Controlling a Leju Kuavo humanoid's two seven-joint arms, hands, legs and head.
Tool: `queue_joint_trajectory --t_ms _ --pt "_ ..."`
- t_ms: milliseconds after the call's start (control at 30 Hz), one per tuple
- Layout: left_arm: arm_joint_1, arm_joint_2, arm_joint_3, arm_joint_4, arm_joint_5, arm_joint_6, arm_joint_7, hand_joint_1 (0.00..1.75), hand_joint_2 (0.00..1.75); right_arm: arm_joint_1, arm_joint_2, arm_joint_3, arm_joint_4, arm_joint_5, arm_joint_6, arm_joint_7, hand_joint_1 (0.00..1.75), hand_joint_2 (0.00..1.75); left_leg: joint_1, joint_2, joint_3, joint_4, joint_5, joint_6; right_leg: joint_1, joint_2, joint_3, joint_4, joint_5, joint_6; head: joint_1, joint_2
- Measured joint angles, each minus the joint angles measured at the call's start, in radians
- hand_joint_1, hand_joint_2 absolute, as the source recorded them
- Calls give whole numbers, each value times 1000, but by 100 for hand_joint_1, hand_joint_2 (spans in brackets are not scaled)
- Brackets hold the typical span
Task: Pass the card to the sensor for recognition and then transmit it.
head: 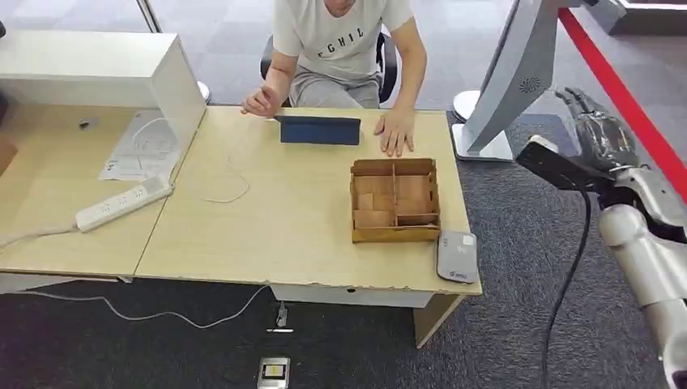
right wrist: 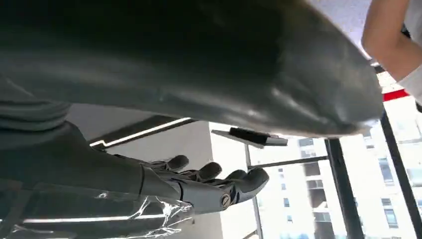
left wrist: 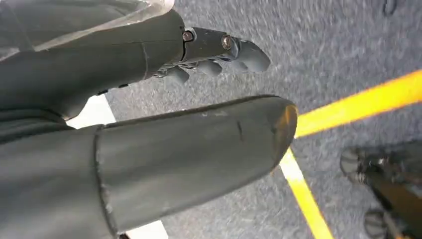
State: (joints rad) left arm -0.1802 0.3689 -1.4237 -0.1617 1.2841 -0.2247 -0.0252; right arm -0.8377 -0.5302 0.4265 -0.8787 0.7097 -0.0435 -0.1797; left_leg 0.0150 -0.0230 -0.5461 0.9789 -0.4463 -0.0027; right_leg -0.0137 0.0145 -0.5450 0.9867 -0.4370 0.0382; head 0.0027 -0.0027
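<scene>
Card not identifiable at this resolution. Grey card reader (head: pixel 456 256) lying flat at the near right corner of the worktop (head: pixel 267 219), just beside the wooden compartmented tray (head: pixel 394 199), long axis running away from the robot. Dark blue folder (head: pixel 319 130) standing at the far edge, long axis across the worktop, between the two hands of a seated person (head: pixel 344 49).

Right hand (head: pixel 598 121) raised off the worktop's right side, well apart from the reader, above grey carpet (head: pixel 526 243). Fingers (right wrist: pixel 219 181) extended and apart, thumb clear of them, holding nothing, touching nothing.

Left hand (left wrist: pixel 149 124) hanging over carpet with yellow floor tape (left wrist: pixel 358 102). Fingers (left wrist: pixel 234 50) lightly curled yet apart from the thumb, nothing held.

White power strip (head: pixel 123 203) lying at the worktop's left.
</scene>
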Motion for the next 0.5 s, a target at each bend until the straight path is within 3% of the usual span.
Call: queue_joint_trajectory --t_ms 300,500 --pt "-6 4 1 0 1 29 13 0 0 214 -180 -41 -277 -158 -8 79 0 0 0 2 -1 0 0 0 0 1 -1 0 0 0 -3 0" --pt "-13 -1 2 -1 0 39 11 0 0 334 -241 -39 -453 -213 27 155 0 0 1 2 0 0 0 0 0 1 0 0 0 0 -2 0"
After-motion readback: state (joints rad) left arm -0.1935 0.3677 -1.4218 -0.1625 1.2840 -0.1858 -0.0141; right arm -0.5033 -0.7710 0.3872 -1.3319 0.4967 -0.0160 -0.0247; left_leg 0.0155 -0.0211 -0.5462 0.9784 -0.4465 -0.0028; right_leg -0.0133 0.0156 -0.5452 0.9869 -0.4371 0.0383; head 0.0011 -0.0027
